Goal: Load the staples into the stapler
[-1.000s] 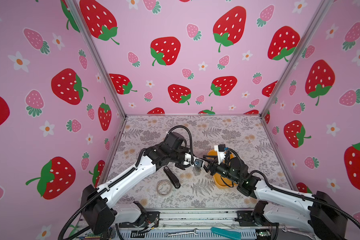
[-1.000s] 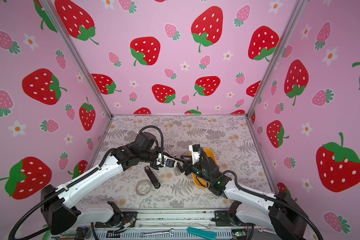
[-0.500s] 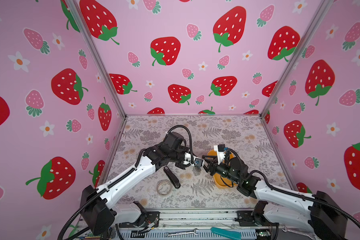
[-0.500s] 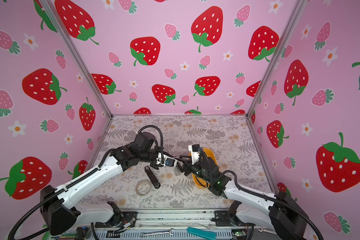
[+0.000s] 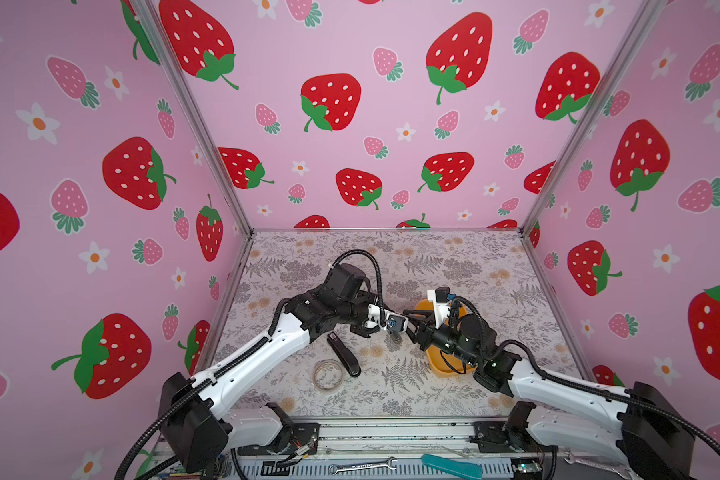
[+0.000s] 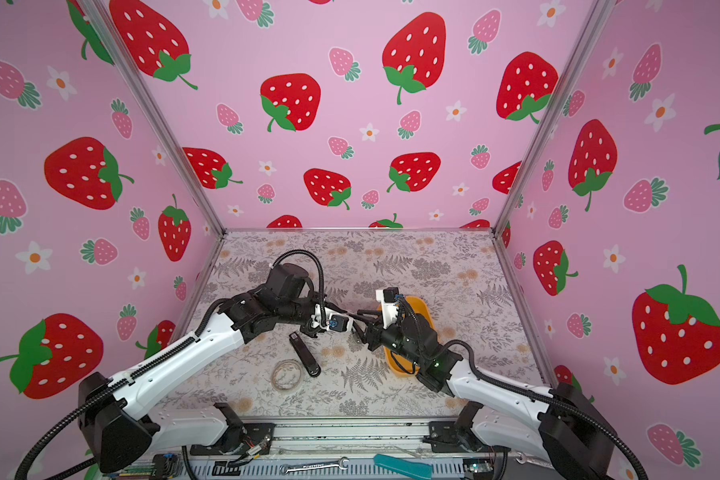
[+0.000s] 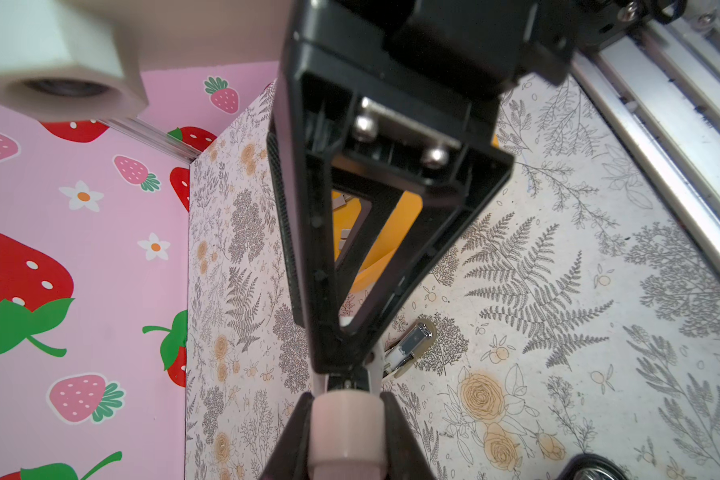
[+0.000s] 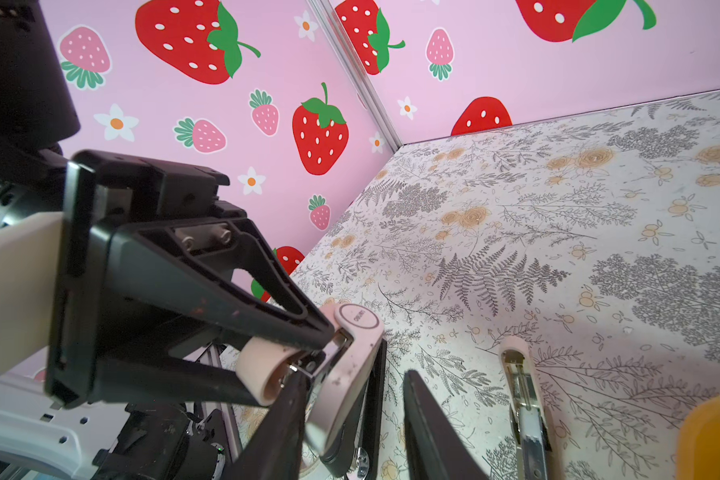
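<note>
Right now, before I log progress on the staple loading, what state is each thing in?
pink stapler: off the table, hinged open, clamped in the left fingers
right fingers: apart, either side of the pink stapler
black stapler: closed, lying on the table
staples: in the orange bin, not loaded
stapler part with metal channel: lying on the table

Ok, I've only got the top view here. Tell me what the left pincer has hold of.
Observer: The left pincer is shut on a pale pink stapler; the right wrist view shows it.
Operator: Now find what goes in it.
Observer: The staples lie as grey strips in the orange tray, per the left wrist view.
Operator: Report the other arm.
Observer: The right pincer is open, one of its fingers on each side of the stapler's top arm.
</note>
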Action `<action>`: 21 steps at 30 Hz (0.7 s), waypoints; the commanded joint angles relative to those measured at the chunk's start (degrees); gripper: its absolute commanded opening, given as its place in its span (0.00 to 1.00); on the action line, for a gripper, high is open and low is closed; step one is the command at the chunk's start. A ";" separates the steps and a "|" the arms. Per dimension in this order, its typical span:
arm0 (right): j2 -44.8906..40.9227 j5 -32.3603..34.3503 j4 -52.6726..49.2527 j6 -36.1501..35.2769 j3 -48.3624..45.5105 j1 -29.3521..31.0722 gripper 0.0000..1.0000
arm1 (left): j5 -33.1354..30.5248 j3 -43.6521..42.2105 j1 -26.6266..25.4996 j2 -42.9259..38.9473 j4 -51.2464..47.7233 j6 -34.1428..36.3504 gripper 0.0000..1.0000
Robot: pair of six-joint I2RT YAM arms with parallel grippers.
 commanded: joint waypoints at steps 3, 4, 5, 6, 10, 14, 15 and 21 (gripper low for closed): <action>1.19 2.29 -1.18 -0.47 1.46 -0.18 0.38 | 4.93 -0.01 0.22 -2.40 2.04 -0.62 0.00; 1.24 2.43 -1.18 -0.40 1.58 -0.17 0.38 | 5.08 -0.03 0.35 -2.41 2.12 -0.75 0.00; 1.38 2.50 -1.27 -0.49 1.57 -0.17 0.38 | 5.30 0.01 0.43 -2.55 2.21 -0.83 0.00; 1.59 2.59 -1.43 -0.51 1.70 -0.24 0.36 | 5.38 -0.08 0.55 -2.59 2.42 -0.96 0.00; 1.96 2.60 -1.62 -0.57 1.97 -0.25 0.33 | 5.81 -0.41 0.90 -2.85 3.09 -1.28 0.00; 1.93 3.10 -1.71 -0.62 1.98 -0.23 0.29 | 6.07 -0.46 1.07 -3.05 3.25 -1.32 0.00; 1.91 3.29 -1.86 -0.70 2.01 -0.21 0.29 | 6.18 -0.57 1.16 -3.16 3.35 -1.36 0.00; 2.02 4.33 -2.41 -0.76 2.19 -0.23 0.26 | 7.30 -0.63 1.67 -3.54 3.62 -1.46 0.00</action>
